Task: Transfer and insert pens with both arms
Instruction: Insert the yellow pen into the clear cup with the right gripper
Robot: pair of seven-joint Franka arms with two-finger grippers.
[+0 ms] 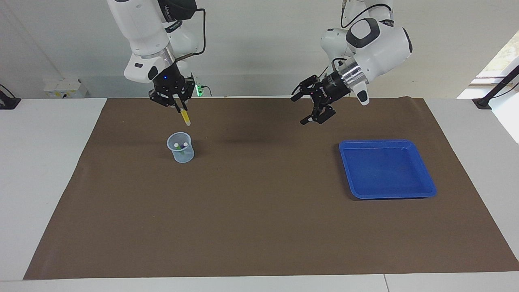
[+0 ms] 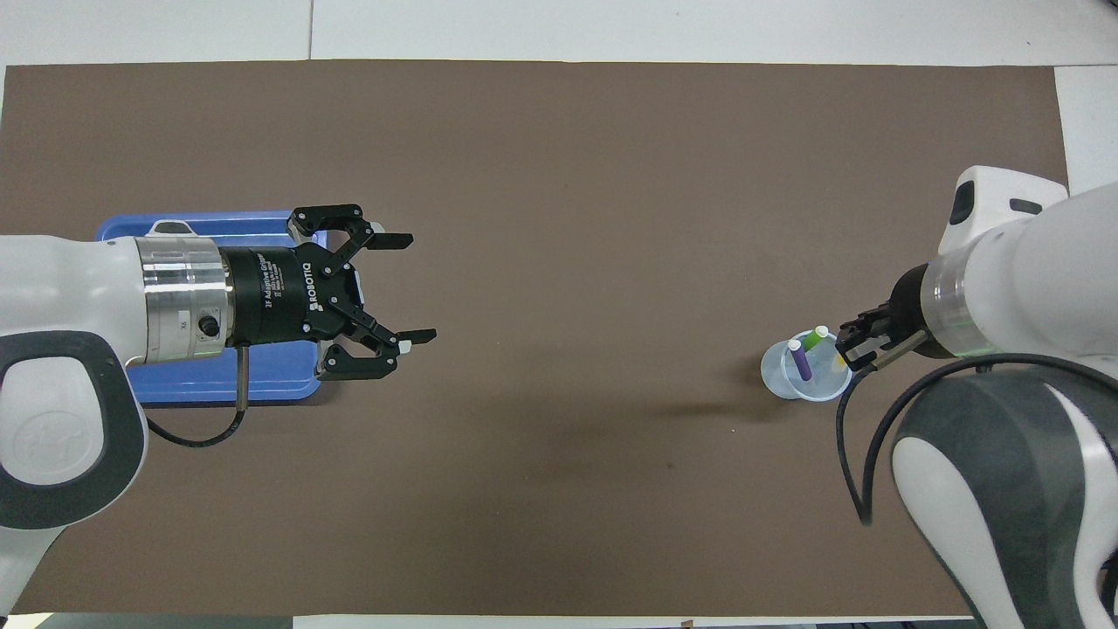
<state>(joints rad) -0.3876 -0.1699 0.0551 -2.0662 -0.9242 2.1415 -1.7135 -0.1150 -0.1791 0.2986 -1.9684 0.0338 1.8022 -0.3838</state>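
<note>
Yellow pen [image 1: 185, 117] is hanging in the right claw [image 1: 179, 108], pinched, above the clear cup [image 1: 181, 147] holding purple pen [image 2: 800, 360] and green pen [image 2: 816, 338]; centre over the rim, lower upright before releasing. Left claw [image 1: 305, 108] is moving wide, empty.

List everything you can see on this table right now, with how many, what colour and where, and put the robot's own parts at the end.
Mat: one, brown, covering most of the white table.
Tray: one, blue, toward the left arm's end, nothing in it.
Cup: one, clear, toward the right arm's end.
Purple pen: one, standing in the cup.
Green pen: one, standing in the cup beside the purple one.
Yellow pen: one, held over the cup, not yet in it.
Right gripper: one, black, shut on the yellow pen.
Left gripper: one, black, open, holding nothing, up in the air by the tray's edge; this arm is moving.
</note>
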